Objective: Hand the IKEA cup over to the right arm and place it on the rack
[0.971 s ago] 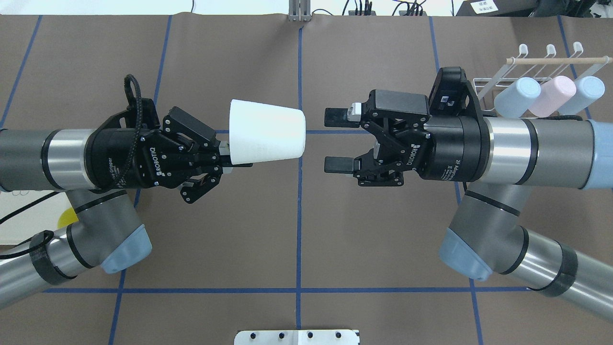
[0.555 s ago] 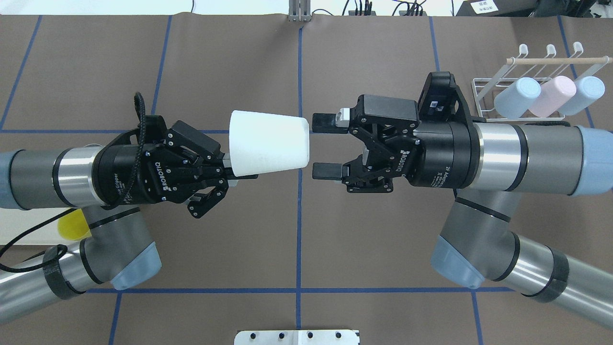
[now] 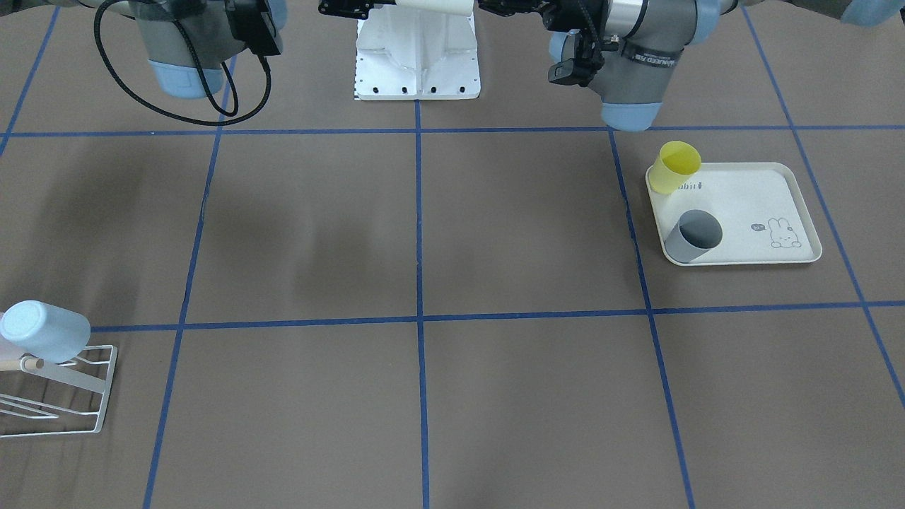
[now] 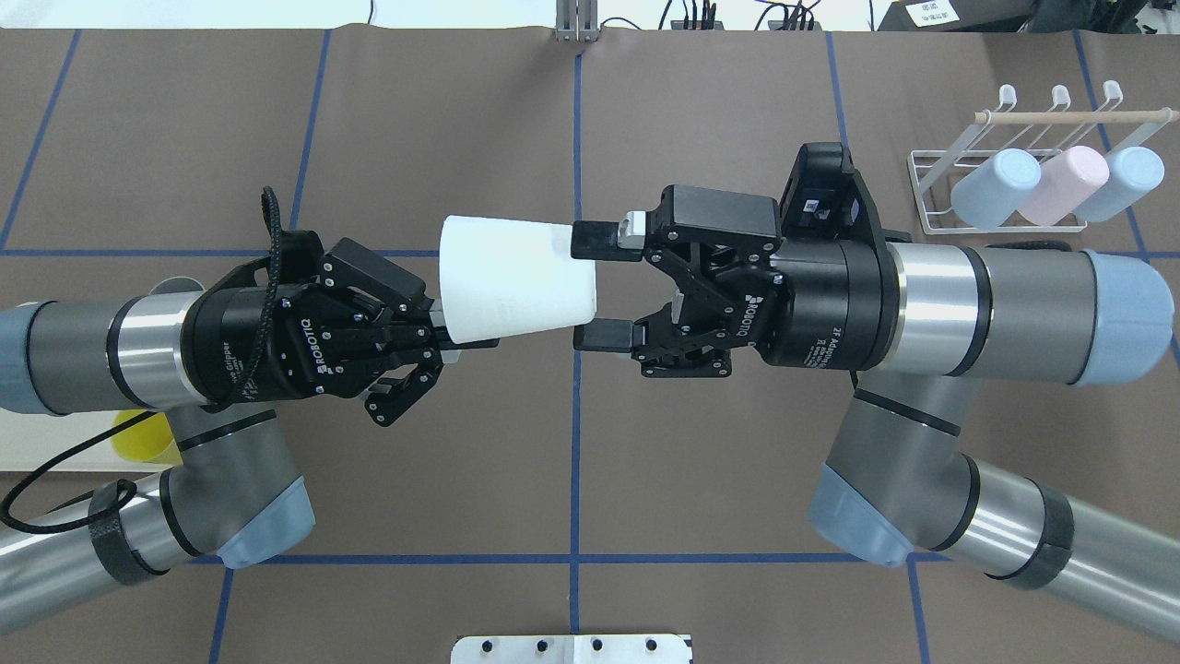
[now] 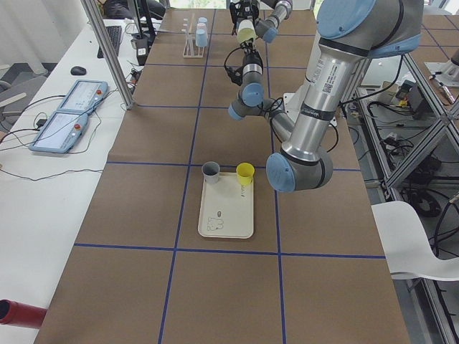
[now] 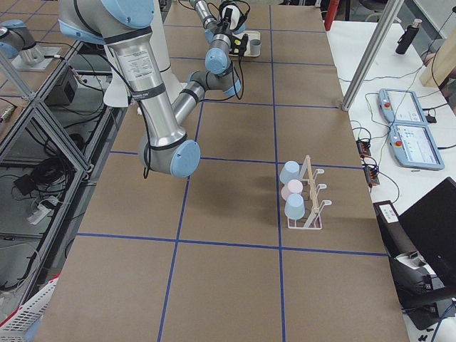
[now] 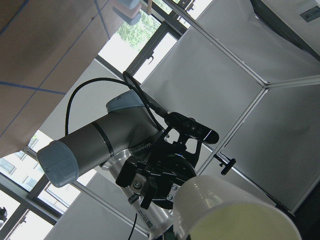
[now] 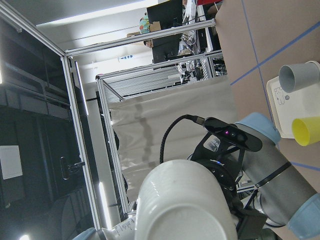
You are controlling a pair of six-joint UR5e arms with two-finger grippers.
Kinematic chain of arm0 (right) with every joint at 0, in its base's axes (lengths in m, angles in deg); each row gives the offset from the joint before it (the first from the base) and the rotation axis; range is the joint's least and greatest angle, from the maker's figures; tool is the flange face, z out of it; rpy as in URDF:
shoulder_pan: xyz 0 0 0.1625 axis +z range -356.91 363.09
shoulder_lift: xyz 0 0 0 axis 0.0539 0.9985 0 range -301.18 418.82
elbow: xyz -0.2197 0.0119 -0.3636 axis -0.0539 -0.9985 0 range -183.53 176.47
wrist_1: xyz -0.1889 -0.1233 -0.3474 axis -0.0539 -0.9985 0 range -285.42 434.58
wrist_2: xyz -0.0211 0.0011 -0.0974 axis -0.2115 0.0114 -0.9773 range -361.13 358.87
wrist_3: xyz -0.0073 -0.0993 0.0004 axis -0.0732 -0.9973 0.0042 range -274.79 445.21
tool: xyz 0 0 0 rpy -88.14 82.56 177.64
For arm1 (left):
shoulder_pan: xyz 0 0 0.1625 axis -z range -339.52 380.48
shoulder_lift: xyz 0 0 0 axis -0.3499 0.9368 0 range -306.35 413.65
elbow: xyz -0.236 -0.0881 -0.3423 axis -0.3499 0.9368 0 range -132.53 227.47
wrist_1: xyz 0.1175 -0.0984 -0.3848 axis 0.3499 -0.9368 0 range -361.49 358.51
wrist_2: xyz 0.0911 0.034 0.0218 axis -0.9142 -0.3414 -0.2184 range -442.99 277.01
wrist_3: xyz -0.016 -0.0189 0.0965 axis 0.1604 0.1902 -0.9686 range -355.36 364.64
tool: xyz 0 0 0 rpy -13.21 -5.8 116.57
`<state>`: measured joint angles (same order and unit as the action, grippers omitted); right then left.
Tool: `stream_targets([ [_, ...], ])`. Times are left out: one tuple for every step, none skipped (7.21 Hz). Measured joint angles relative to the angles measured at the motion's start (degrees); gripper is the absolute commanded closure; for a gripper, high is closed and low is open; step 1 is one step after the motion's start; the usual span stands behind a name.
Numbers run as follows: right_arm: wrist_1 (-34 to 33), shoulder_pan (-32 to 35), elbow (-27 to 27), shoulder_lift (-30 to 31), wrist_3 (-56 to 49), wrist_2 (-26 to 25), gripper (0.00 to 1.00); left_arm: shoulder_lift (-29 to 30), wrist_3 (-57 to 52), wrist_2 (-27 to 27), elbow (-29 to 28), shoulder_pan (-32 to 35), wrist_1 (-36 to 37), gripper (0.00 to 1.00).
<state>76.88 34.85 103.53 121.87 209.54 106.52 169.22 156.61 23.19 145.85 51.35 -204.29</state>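
Jaws of right gripper stood apart, straddling narrow base of white IKEA cup, frame centre; left gripper clamped its rim. Probably light, stiff, slick: squeeze sidewall gently.

"ROBOTIQ" in white on the black bodies of left gripper and right gripper. Right one also reads "2F Adaptive", left one "Gripper"; the finer print is too small. Tray prints "abbit", its start hidden by the yellow cup. Lettering on the strap is unreadable.
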Motion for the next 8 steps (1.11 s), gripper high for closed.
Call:
stream_targets([
  [0.0,-0.5,-0.2,-0.1,-0.1,-0.6,0.02,0.0,0.0,0.0,0.0,-0.1,-0.2,1.00],
  [0.0,-0.7,-0.3,-0.2,-0.1,-1.0,0.02,0.0,0.0,0.0,-0.1,-0.1,-0.4,1.00],
  [0.0,-0.8,-0.4,-0.2,-0.1,-1.4,0.02,0.0,0.0,0.0,-0.1,-0.2,-0.5,1.00],
  [0.0,-0.8,-0.4,-0.2,-0.2,-1.8,0.03,0.0,-0.1,0.0,-0.2,-0.3,-0.6,1.00],
  [0.0,-0.9,-0.4,-0.2,-0.2,-2.1,0.04,0.0,-0.1,0.0,-0.2,-0.3,-0.7,1.00],
  [0.0,-0.9,-0.5,-0.2,-0.2,-2.3,0.04,0.0,-0.1,0.0,-0.2,-0.4,-0.7,1.00],
  [-0.1,-1.0,-0.5,-0.2,-0.2,-2.3,0.04,0.0,-0.1,0.1,-0.2,-0.4,-0.7,1.00],
  [-0.1,-1.1,-0.6,-0.2,-0.2,-2.5,0.04,0.0,-0.1,0.1,-0.2,-0.4,-0.8,1.00],
])
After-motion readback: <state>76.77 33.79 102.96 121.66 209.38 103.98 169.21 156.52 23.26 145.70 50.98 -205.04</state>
